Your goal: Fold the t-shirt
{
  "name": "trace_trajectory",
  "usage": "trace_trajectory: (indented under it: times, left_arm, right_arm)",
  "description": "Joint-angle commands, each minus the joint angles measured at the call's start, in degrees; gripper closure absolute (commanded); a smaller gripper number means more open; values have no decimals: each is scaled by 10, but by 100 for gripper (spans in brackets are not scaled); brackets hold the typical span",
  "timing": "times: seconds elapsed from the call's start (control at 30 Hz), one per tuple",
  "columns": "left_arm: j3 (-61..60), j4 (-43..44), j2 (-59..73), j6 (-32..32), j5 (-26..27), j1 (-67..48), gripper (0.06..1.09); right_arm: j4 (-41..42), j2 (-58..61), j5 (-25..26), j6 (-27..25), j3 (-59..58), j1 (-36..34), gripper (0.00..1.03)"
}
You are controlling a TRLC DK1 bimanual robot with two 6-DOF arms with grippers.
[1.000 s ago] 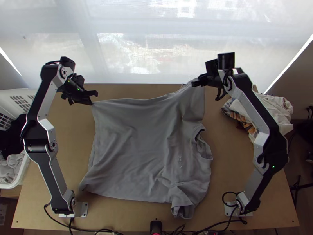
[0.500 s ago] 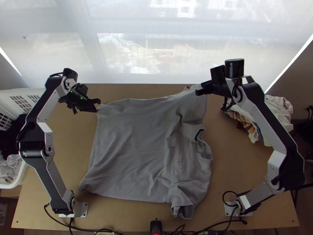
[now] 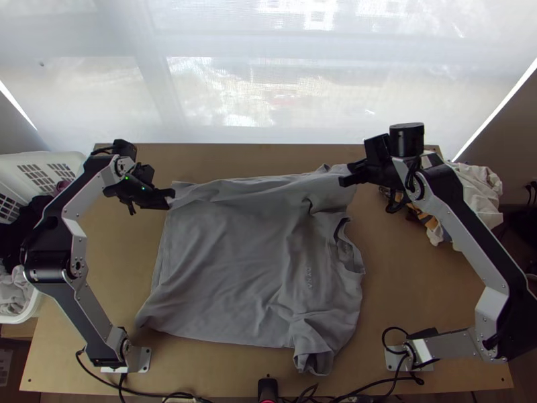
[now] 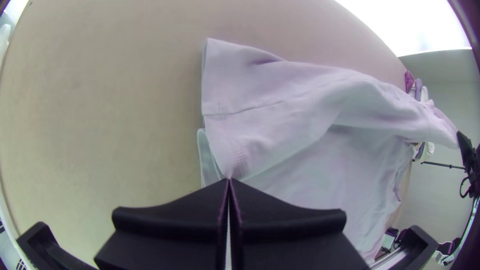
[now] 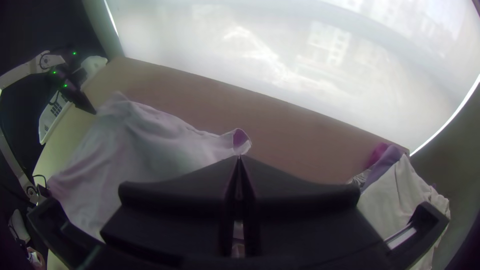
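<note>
My left gripper is at the grey t-shirt's far left corner. In the left wrist view my left gripper is shut on the edge of the t-shirt, and a flap of cloth lies folded over beyond its tips. At the shirt's far right corner, beside the sleeve, is my right gripper. In the right wrist view my right gripper is shut on the t-shirt. The shirt lies mostly spread, sideways, its collar to the right and its far edge partly turned over.
A white basket with clothes stands at the table's left edge. Other garments lie heaped at the far right. Bare wooden table shows right of the shirt, and a black device sits at the near edge.
Both grippers have come nearer to the table's near edge, the left also slightly rightward. The shirt's far edge has come along and now folds over, with a corner flap behind the left gripper.
</note>
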Motion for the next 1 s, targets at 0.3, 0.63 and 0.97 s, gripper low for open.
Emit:
trace_trajectory:
  times: [0.3,0.63,0.97]
  left_arm:
    - [-84,36,-58,17,-1,0,105]
    - [-90,33,-96,29,-2,12,105]
    - [-137,34,-122,49,-1,22,105]
  right_arm:
    - [0,-91,1,3,-101,-4,100]
    - [-8,-142,-1,5,-141,7,100]
    - [-51,-210,-3,3,-221,46,100]
